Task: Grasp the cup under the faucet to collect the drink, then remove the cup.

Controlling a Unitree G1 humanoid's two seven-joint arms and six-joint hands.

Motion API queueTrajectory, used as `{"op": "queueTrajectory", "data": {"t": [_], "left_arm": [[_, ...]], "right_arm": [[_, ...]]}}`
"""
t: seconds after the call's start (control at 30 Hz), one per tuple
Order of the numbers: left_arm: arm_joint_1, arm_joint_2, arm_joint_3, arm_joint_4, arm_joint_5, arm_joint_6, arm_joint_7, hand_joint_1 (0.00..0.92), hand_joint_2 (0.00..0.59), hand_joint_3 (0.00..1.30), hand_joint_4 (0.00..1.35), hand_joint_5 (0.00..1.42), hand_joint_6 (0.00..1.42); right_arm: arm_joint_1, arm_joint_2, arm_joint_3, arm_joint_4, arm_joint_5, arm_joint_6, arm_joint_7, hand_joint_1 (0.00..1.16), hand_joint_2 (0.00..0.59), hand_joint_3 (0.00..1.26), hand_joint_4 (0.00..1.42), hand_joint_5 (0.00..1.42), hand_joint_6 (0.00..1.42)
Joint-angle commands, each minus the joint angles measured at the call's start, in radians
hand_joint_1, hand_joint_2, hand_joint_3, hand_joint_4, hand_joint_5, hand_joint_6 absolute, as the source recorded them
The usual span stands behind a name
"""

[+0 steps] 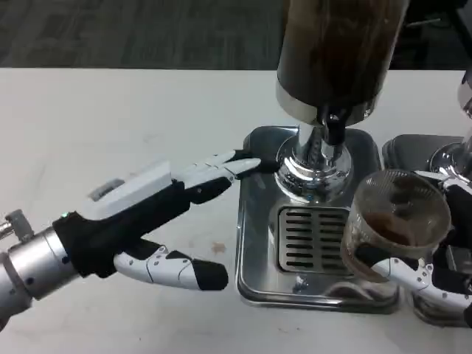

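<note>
Holding the cup off to the right of the faucet, the right hand has its fingers wrapped around the lower wall of the glass, which carries some brown drink in its bottom. The cup is tilted, mouth turned partly toward the camera, and sits above the right edge of the drip tray, not under the spout. The left hand reaches in from the left with fingers spread and nothing in them; its upper fingertips lie at the tray's back-left corner, near the chrome base of the dispenser, while its thumb hangs over the white surface.

Judging from this, collection looks done and the cup is on its way out. The main risk is a spill: the tilt already leans the liquid toward the rim, and a quick swing or further roll of the wrist could tip it over onto the tray or the surface. The grip sits low on a smooth glass wall, so the cup could also slip or rotate in the fingers. A second tray and chrome fitting stand just beside the cup on the right; moving that way could knock the glass against them.
</note>
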State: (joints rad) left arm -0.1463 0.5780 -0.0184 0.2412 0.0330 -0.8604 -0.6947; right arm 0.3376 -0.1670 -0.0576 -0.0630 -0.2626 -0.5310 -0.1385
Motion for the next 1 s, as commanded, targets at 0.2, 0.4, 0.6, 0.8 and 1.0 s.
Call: {"op": "queueTrajectory", "data": {"t": [0.2,0.4,0.6,0.8,1.0], "left_arm": [[0.098,0.074,0.020,-0.108,0.043,-0.071,0.057,0.000,0.033,0.07,0.00,0.00,0.00],[0.164,0.121,0.043,-0.162,0.052,-0.104,0.077,0.000,0.030,0.07,0.00,0.00,0.00],[0.213,0.148,0.062,-0.211,0.058,-0.116,0.090,0.000,0.021,0.04,0.00,0.00,0.00],[0.251,0.179,0.063,-0.248,0.043,-0.119,0.087,0.000,0.021,0.04,0.00,0.00,0.00],[0.274,0.196,0.061,-0.271,0.028,-0.118,0.087,0.000,0.018,0.04,0.00,0.00,0.00]], "right_arm": [[0.015,0.000,-0.016,-0.075,0.053,-0.005,0.041,1.02,0.068,0.85,0.96,1.14,1.40],[0.035,0.001,-0.018,-0.102,0.065,-0.003,0.070,1.02,0.067,0.86,0.96,1.14,1.40],[0.071,-0.004,-0.021,-0.149,0.078,0.001,0.106,1.02,0.067,0.86,0.98,1.14,1.40],[0.116,-0.004,-0.032,-0.198,0.090,0.006,0.128,1.02,0.067,0.87,0.98,1.14,1.40],[0.174,-0.003,-0.044,-0.252,0.101,0.009,0.146,1.02,0.067,0.87,0.98,1.15,1.40]]}}
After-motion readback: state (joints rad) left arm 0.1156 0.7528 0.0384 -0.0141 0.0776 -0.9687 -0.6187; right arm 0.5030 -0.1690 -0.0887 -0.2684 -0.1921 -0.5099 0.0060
